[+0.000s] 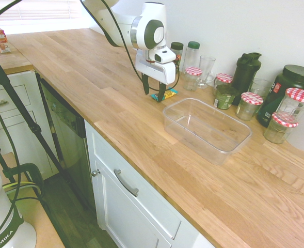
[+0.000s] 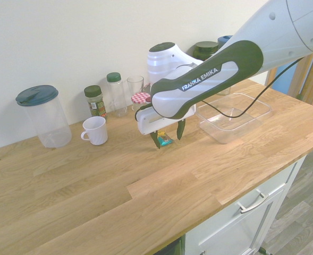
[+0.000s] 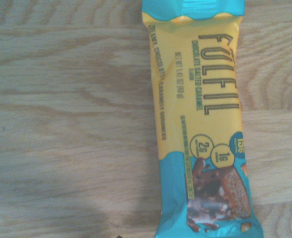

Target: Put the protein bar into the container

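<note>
The protein bar (image 1: 168, 93) lies flat on the wooden counter in its teal and yellow wrapper, also seen under the arm (image 2: 164, 140) and filling the wrist view (image 3: 200, 124). My gripper (image 1: 154, 91) stands open just above it, one dark finger on each side of the bar (image 2: 167, 137). The container (image 1: 206, 128), a clear lidless tub, sits empty on the counter a short way beyond the bar (image 2: 233, 114).
Glass jars with red-checkered lids (image 1: 251, 105), spice bottles (image 1: 191, 54), a drinking glass (image 1: 206, 70) and dark shaker bottles (image 1: 246, 70) line the wall behind. A white mug (image 2: 95, 130) and a lidded clear jug (image 2: 42, 116) stand further along the counter.
</note>
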### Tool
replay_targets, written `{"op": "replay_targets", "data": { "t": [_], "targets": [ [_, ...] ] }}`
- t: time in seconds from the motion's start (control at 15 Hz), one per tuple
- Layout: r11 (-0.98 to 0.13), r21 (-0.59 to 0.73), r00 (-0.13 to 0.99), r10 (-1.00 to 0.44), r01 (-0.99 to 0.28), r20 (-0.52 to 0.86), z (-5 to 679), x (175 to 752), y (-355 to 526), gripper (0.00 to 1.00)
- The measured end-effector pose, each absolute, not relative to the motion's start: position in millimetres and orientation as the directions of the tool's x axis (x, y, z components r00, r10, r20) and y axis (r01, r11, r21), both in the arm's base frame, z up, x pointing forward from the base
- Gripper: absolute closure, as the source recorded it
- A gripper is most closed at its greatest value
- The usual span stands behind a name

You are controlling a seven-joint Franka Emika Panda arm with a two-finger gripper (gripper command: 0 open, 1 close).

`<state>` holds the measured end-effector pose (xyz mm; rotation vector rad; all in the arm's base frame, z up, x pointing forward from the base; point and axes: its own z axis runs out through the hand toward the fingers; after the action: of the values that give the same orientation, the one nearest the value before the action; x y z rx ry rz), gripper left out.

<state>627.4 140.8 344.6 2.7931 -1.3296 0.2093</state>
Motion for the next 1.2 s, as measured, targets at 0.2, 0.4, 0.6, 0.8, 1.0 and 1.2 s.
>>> {"op": "replay_targets", "data": {
  "t": [0.2, 0.4, 0.6, 0.8, 1.0, 1.2],
  "targets": [
    [-0.637, -0.019, 0.629, -0.765, -0.771, 0.141, 339, 640, 139, 1.00],
    [-0.646, -0.024, 0.637, -0.758, -0.763, 0.141, 337, 648, 144, 1.00],
    [-0.651, -0.022, 0.642, -0.753, -0.759, 0.143, 336, 653, 148, 1.00],
    [-0.651, -0.021, 0.642, -0.753, -0.759, 0.145, 338, 654, 149, 1.00],
    [-0.646, -0.023, 0.636, -0.757, -0.763, 0.150, 341, 655, 143, 1.00],
    [-0.650, -0.051, 0.634, -0.753, -0.758, 0.173, 373, 644, 139, 1.00]
  ]
}}
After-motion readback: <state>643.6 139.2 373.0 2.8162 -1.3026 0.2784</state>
